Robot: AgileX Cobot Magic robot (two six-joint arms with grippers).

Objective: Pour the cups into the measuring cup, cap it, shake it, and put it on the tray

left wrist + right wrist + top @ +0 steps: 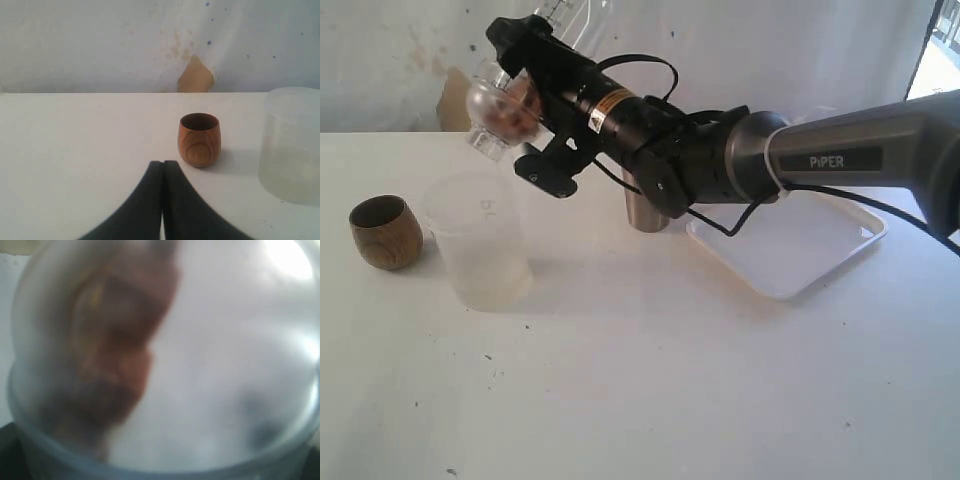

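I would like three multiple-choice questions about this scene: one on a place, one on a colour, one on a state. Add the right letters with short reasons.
1. In the exterior view, where is the wooden cup?
A. on the table, left of the frosted cup
B. inside it
C. in the air

2. What colour is the tray?
A. black
B. red
C. white

3. The left end effector is:
A. open
B. shut, empty
C. shut on a cup

Answers:
1 A: it stands on the tabletop, apart from the frosted cup.
2 C: its flat bottom and rim are white.
3 B: its fingers meet with nothing between them.
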